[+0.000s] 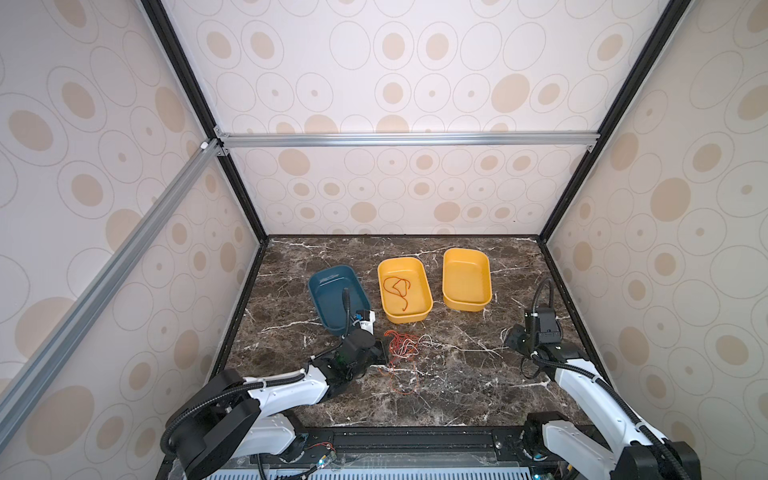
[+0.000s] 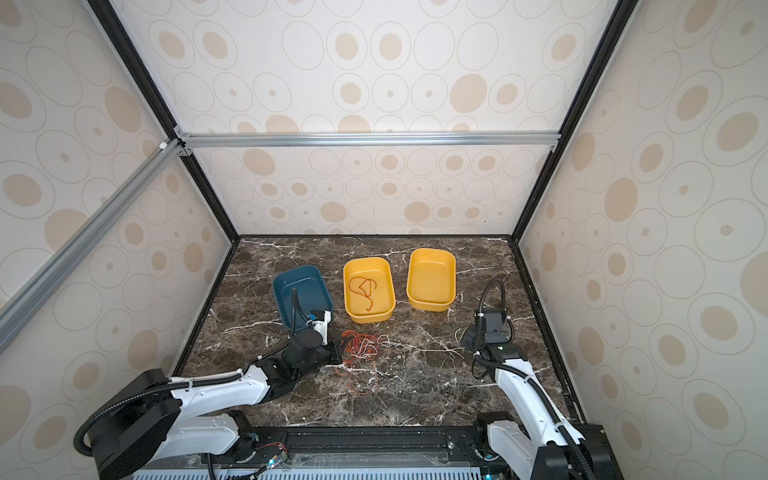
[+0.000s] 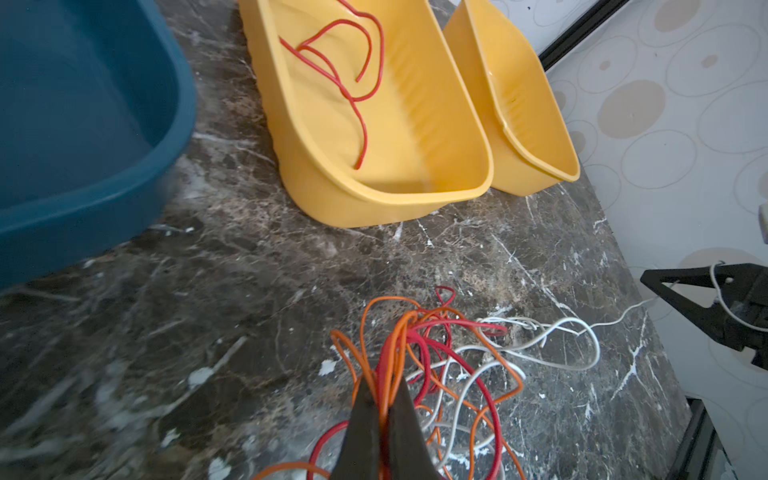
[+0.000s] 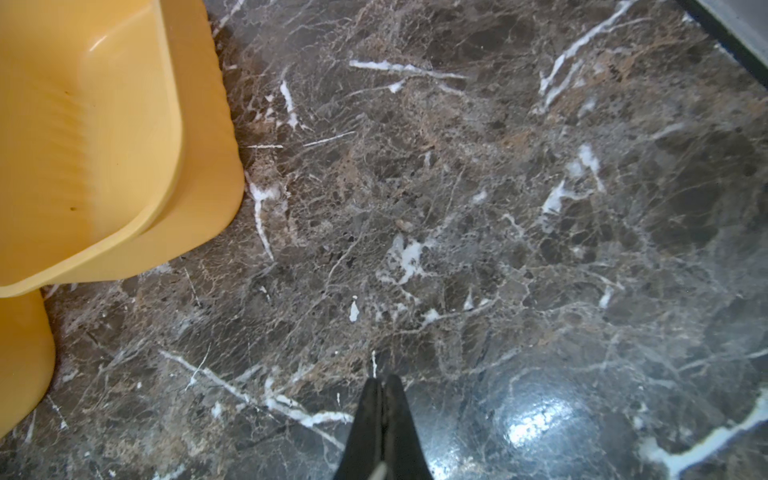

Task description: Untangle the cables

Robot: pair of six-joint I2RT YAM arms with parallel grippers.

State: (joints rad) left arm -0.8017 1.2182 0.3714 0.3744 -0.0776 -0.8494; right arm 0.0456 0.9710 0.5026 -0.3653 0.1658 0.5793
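Marble, dark with white veins, forms the counter [image 1: 457,395]. On it the cables [image 1: 402,348] lie in a loose red, orange and white tangle, in front of the yellow middle tray [image 1: 401,260], near it and the blue tray and touching neither. The left claw [image 3: 384,386] is pinched narrow on orange and red strands at the tangle's left edge, low over the counter. One red cable [image 3: 364,133] lies apart from the rest, curled inside the middle tray. The right tray [image 1: 465,276], also yellow, stands just beside the middle one. A white cable [image 3: 597,347] trails from the tangle toward the right claw [image 4: 381,380], whose tips are pressed together. A white strand loops over that claw in the left wrist view, and a pale sliver shows between its fingers in the right wrist view, so it appears to grip this cable. The right claw sits well to the right of the tangle, in front of the right tray.
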